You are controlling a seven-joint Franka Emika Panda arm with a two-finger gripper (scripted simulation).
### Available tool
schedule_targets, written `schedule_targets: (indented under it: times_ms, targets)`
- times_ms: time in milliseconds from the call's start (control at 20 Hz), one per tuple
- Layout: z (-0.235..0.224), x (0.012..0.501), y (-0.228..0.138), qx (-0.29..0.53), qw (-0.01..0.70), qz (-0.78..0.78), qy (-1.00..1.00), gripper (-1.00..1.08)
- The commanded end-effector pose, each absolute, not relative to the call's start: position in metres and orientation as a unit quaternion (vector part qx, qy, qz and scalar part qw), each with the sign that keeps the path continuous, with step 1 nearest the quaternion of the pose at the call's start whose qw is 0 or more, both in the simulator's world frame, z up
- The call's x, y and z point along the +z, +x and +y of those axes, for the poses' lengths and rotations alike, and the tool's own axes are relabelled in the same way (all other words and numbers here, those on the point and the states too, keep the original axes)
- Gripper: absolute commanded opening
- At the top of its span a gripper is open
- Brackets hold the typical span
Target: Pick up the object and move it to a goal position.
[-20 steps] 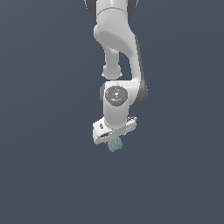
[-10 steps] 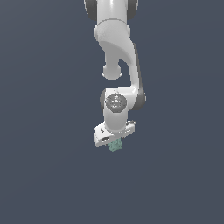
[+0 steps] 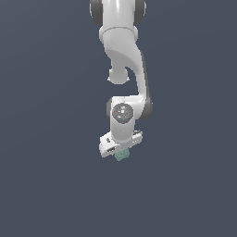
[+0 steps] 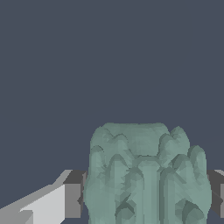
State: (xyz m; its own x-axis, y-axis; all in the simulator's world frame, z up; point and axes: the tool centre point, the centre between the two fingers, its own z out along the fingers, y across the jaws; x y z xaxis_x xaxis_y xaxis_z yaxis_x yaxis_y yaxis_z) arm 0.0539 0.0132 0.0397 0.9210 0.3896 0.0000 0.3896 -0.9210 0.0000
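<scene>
Holding the block [image 4: 146, 175] between its two fingers, the gripper [image 4: 146, 199] is closing on it from both sides: in the wrist view a dark finger pad [image 4: 74, 199] is pressing against one flank of the block and a second pad is just showing at the opposite flank. The block is filling the gap between the pads, so the jaws are standing only as far apart as the block is wide. Its surface is looking lumpy and ridged, pale teal-green.

In the exterior view the block [image 3: 121, 155] is resting under the white gripper [image 3: 121, 150], partly hidden by the fingers, with the arm [image 3: 125, 60] reaching down from above. No bench, floor or other support is showing under it; the background is plain dark grey, so the height cannot be told.

Judgement: the pick-up part is not done yet, since the block is still resting where it was and has yet to be lifted. The move to the goal is remaining. No goal marker is showing in either view, so how much travel is left cannot be told.
</scene>
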Motion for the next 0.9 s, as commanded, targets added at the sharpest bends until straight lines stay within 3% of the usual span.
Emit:
schedule_targets:
  times_ms: [0,500,850]
  targets:
    - [0.013,0.039,0.054,0.0,0.0,0.199,0.98,-1.0]
    - [0.011,0.042,0.054,0.0,0.0,0.199,0.98,-1.0]
    - [-0.011,0.069,0.051,0.0,0.0,0.199,0.98,-1.0]
